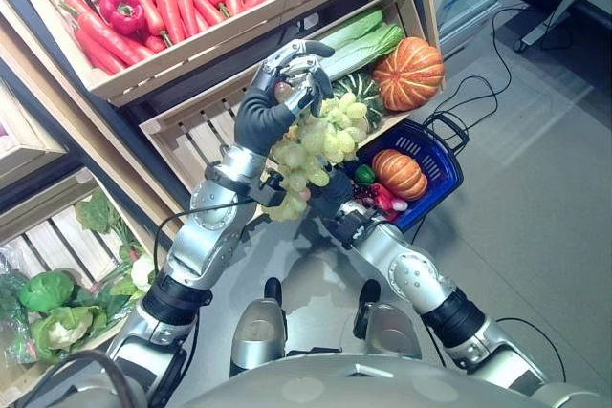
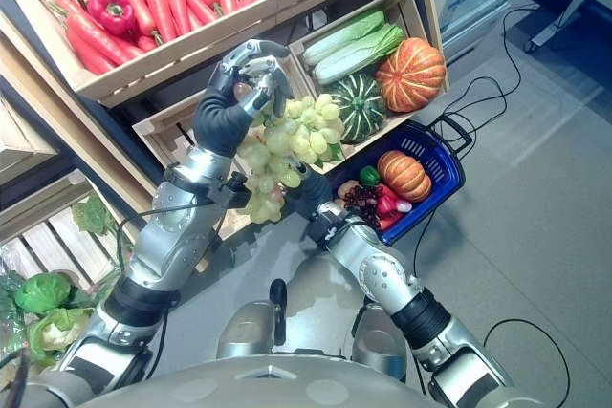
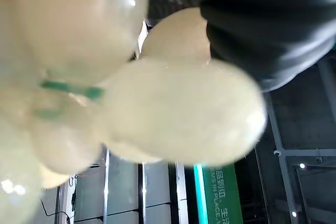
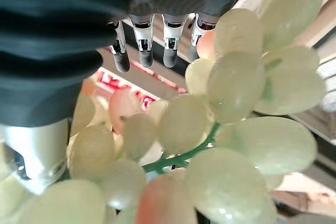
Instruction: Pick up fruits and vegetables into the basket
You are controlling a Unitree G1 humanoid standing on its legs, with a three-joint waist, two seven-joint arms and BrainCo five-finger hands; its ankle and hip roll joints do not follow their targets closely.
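Note:
A big bunch of pale green grapes hangs in the air in front of the shelf, and its top is pinched by my raised left hand, which is shut on it. The grapes press close against the left wrist camera. My right hand sits just below and behind the bunch. In the right wrist view its fingers look straight beside the grapes. The blue basket lies low to the right of the bunch. It holds a small orange pumpkin, a green pepper and some red and dark fruit.
Wooden shelf crates rise behind the grapes: carrots with a red pepper, a large orange pumpkin, a striped green squash and long green cabbages. A slatted crate stands behind my left arm. Leafy greens lie at lower left.

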